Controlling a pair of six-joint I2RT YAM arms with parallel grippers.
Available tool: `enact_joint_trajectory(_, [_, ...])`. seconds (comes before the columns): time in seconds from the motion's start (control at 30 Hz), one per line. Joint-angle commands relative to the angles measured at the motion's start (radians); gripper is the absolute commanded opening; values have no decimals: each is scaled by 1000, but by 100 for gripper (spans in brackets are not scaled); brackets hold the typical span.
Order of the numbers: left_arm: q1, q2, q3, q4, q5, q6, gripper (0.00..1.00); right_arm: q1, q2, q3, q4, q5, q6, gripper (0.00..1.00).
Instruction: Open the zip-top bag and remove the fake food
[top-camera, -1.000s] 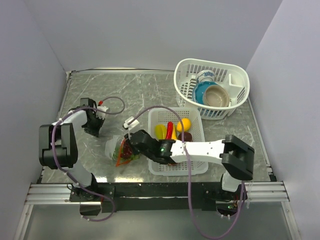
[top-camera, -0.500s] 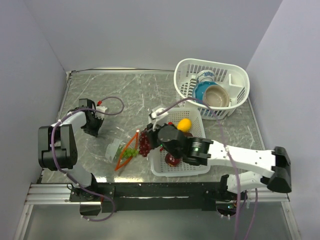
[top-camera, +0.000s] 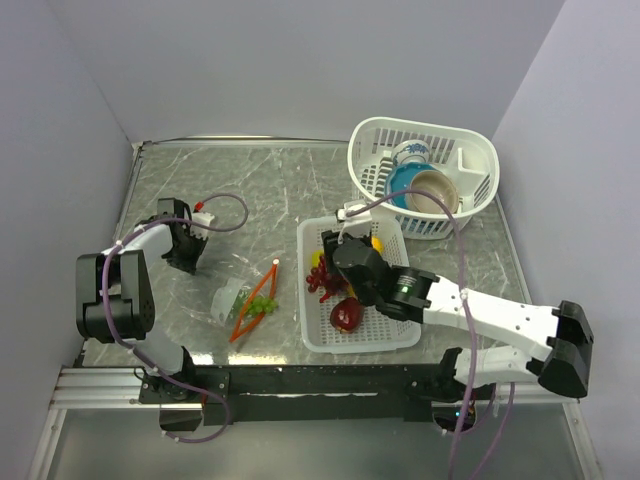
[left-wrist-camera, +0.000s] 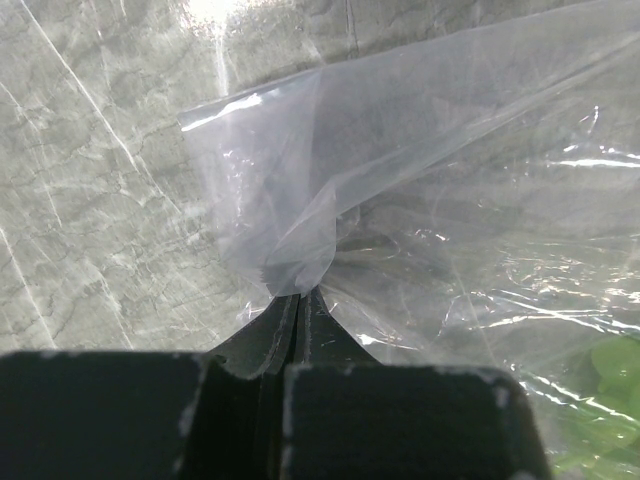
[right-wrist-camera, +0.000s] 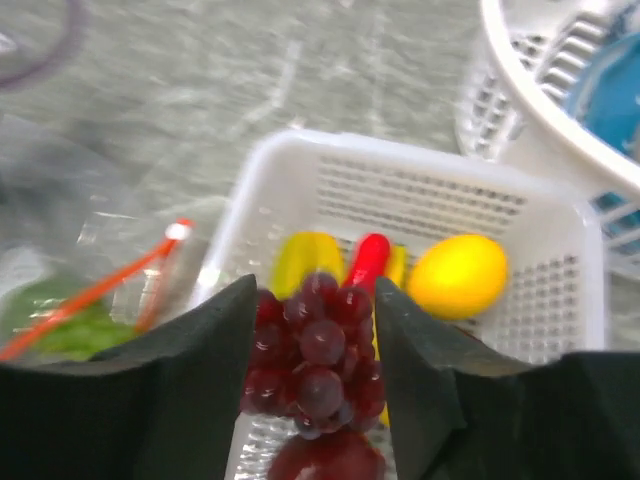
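The right gripper (right-wrist-camera: 316, 350) releases the grapes (right-wrist-camera: 322, 338) above the white basket (top-camera: 310, 335) at centre frame, where the apple (top-camera: 345, 315) lies. Left of it lies the zip-top bag (top-camera: 240, 298), mouth gaping, the green piece (top-camera: 262, 303) inside. The left gripper (left-wrist-camera: 298, 296) pinches its clear corner.

Bright, even light from overhead, with soft shadows. Glare streaks the zip-top bag (left-wrist-camera: 420, 180) in the left wrist view; the right wrist view is blurred.

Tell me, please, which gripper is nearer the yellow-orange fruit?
Right. The right gripper, releasing grapes, hovers over the basket near that fruit; the left gripper pinches the bag farther off.
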Motion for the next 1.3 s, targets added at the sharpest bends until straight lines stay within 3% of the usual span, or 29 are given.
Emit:
enact_joint_trajectory(0.0, [17,35,-42,-70,-20,17,1,-1,63,40,-62,148,33,90])
enact_joint_trajectory(0.07, [17,35,-43,-71,-25,20,1,2,76,57,-82,175,30,100])
enact_joint_trajectory(0.2, [17,33,-45,-70,-26,21,1,43,52,101,-96,193,16,100])
enact_joint_trajectory(0.27, [16,33,-46,-65,-25,20,1,89,25,95,-21,132,-39,100])
enact_joint_trajectory(0.37, [16,42,-43,-65,-17,17,1,190,33,75,76,26,-91,93])
enact_joint_trajectory(0.5, [14,49,-45,-64,-14,10,1,255,230,118,96,-132,-78,81])
enact_joint_trajectory(0.63, [11,44,-46,-61,-26,13,1,307,390,143,180,-248,-94,78])
enact_joint_trajectory(0.83, [11,44,-33,-68,-31,17,1,310,579,213,226,-351,-143,82])
enact_joint_trajectory(0.97, [10,49,-29,-68,-28,18,1,303,677,266,225,-330,-179,88])
enact_joint_trajectory(1.13, [10,47,-37,-68,-28,26,1,258,735,301,251,-313,-194,95])
enact_joint_trajectory(1.27, [11,50,-34,-70,-29,29,1,206,772,315,269,-351,-190,95])
